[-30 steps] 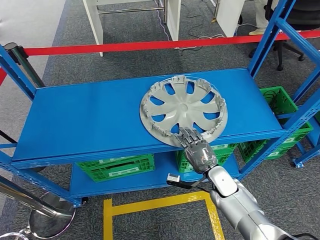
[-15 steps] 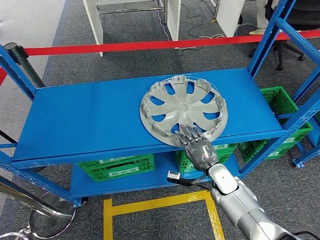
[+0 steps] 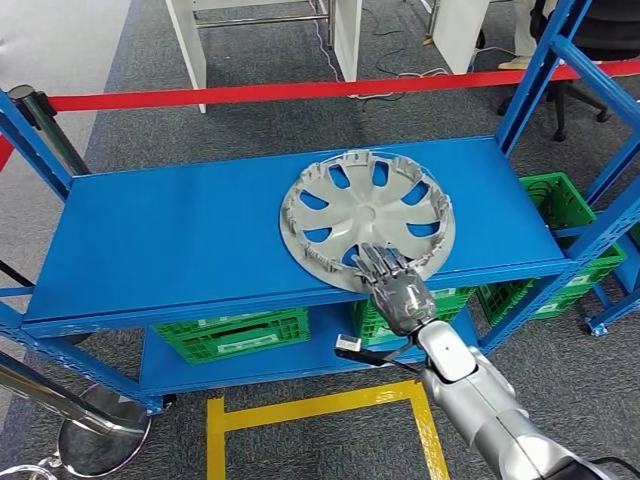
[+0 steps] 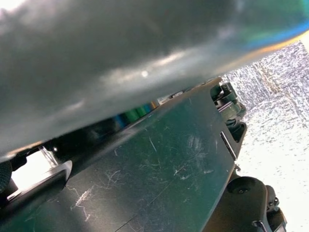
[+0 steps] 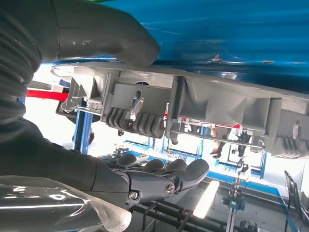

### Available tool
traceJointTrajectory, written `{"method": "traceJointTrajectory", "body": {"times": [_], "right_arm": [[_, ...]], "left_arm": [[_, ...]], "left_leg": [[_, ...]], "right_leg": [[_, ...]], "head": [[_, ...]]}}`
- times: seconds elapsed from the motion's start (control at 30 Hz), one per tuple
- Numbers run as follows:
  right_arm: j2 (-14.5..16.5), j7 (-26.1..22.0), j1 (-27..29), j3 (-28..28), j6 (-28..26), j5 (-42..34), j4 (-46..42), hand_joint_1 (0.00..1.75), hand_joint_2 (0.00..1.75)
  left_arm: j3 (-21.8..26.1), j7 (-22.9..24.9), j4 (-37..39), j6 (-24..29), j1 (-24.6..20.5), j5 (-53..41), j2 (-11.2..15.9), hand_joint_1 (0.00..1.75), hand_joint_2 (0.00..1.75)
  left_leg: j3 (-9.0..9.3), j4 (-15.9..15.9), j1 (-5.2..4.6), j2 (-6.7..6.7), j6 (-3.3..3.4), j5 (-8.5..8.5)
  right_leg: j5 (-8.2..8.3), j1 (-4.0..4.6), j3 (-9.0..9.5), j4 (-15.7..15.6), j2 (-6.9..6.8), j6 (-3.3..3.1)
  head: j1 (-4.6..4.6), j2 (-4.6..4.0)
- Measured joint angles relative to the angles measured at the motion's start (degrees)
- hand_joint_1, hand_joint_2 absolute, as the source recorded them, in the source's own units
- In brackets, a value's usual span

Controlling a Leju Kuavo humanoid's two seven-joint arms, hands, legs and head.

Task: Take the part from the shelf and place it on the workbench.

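The grey wheel cover (image 3: 367, 219) lies flat on the blue shelf (image 3: 189, 235), right of centre in the frame, its near rim at the shelf's front edge. The right hand (image 3: 396, 285) reaches over that rim, fingers (image 5: 171, 176) spread above, thumb (image 5: 109, 36) below, gripping nothing.

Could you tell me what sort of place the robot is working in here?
Probably a workshop or warehouse test area: a blue metal shelf carries a grey wheel cover, green crates sit on the lower level, and a red barrier tape fences off the carpeted floor.
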Motion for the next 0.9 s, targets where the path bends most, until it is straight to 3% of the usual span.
{"method": "traceJointTrajectory", "body": {"times": [0.23,0.37,0.9], "right_arm": [[0.05,0.14,-0.45,0.02,0.01,-0.01,0.96,0.00,1.75],[0.38,0.49,-1.33,0.13,0.01,-0.42,2.43,1.71,1.75],[1.75,-0.10,-4.44,1.80,1.43,-4.18,6.84,1.75,1.75]], "left_arm": [[-0.41,0.00,0.00,-0.03,0.00,-0.01,0.05,0.00,0.00],[-0.44,0.00,0.00,-0.07,0.00,-0.04,0.07,0.00,0.00],[-0.46,0.00,0.00,-0.20,0.00,0.02,0.07,0.00,0.00]], "left_leg": [[0.00,0.00,0.00,0.00,0.00,0.00],[0.00,0.00,0.00,0.00,0.00,0.00],[0.03,0.00,0.00,0.00,0.01,0.05]], "right_leg": [[0.00,0.00,0.00,0.00,0.00,0.00],[0.00,0.00,0.00,0.00,0.00,0.00],[0.03,0.00,0.03,0.00,0.02,0.04]], "head": [[0.00,0.00],[0.01,0.00],[0.00,0.00]]}}
